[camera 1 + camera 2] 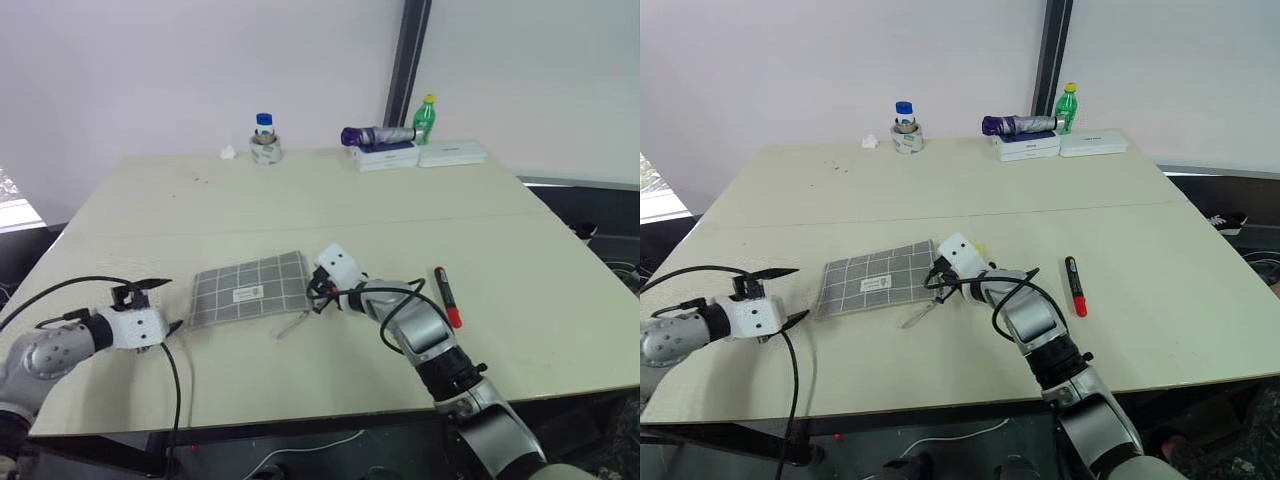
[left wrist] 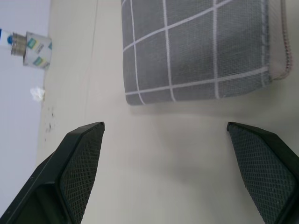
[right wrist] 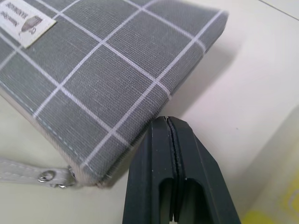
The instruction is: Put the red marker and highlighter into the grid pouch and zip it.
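left gripper [image 2: 163, 135] apart, off grid pouch [image 1: 250, 290] | right gripper [image 3: 170, 128] together at its corner | risk: pouch slides unanchored; red marker [image 1: 447, 296] still out, right of centre

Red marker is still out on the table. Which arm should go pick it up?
Right, probably. The red marker lies just beyond the right gripper, whose jaws are shut beside the grid pouch. The left gripper, jaws open, sits on the pouch's far side from the marker.

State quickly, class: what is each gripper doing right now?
Left gripper: jaws open, holding nothing, just short of the grid pouch.
Right gripper: jaws shut, empty, at the pouch's corner.
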Controlling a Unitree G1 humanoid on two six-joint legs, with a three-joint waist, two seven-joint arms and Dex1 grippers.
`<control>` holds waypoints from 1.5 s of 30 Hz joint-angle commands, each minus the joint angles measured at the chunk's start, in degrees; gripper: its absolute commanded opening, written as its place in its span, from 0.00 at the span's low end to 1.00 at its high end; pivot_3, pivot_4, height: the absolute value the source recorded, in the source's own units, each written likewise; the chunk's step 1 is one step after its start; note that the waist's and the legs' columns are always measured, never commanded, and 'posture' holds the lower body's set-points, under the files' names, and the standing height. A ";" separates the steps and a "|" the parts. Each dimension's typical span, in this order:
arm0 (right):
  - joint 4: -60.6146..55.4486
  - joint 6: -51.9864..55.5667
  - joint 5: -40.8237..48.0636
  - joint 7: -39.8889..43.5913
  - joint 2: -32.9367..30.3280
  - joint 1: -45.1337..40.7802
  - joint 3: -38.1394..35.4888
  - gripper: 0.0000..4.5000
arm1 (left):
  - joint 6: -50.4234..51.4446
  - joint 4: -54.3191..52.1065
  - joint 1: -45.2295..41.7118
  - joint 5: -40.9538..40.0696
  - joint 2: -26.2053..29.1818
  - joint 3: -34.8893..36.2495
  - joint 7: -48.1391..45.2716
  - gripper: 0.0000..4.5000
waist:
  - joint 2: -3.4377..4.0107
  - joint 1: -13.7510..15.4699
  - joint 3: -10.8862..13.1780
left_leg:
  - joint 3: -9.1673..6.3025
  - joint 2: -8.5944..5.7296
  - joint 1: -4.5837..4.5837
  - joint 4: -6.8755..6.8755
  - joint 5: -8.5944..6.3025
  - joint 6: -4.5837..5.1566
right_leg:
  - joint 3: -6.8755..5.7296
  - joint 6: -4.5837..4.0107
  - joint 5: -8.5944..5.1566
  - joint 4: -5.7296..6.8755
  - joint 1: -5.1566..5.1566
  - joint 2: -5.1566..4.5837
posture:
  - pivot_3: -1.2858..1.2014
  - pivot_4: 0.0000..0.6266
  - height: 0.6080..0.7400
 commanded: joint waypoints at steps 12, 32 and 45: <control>-0.45 -1.26 -0.42 -0.44 0.52 -1.27 -0.07 0.00 | -8.08 5.03 -3.97 -2.16 -3.74 -5.12 -0.85 0.87 | 0.00 -0.01 -0.01 | 0.00 -0.01 0.01 0.04 0.01 -0.02 | 0.00 0.00 0.00 0.05 0.04 -0.02 | 0.52 0.24 1.00; -2.12 -2.92 -1.18 -0.13 -1.60 -1.76 -1.34 0.00 | 15.76 -20.36 8.79 -21.37 -7.42 1.36 -5.65 0.02 | 0.00 -0.06 0.00 | -0.03 0.10 0.00 0.03 0.01 -0.02 | 0.02 0.00 0.00 0.06 0.03 -0.01 | 0.52 0.24 1.00; -10.57 -5.27 5.11 7.47 -10.58 -3.01 -9.60 0.29 | 45.38 -48.82 16.95 -30.27 -19.91 8.27 5.87 0.00 | -0.02 0.04 0.00 | -0.02 0.11 -0.01 0.05 0.01 -0.02 | 0.03 -0.01 -0.01 0.02 0.09 -0.03 | 0.52 0.24 1.00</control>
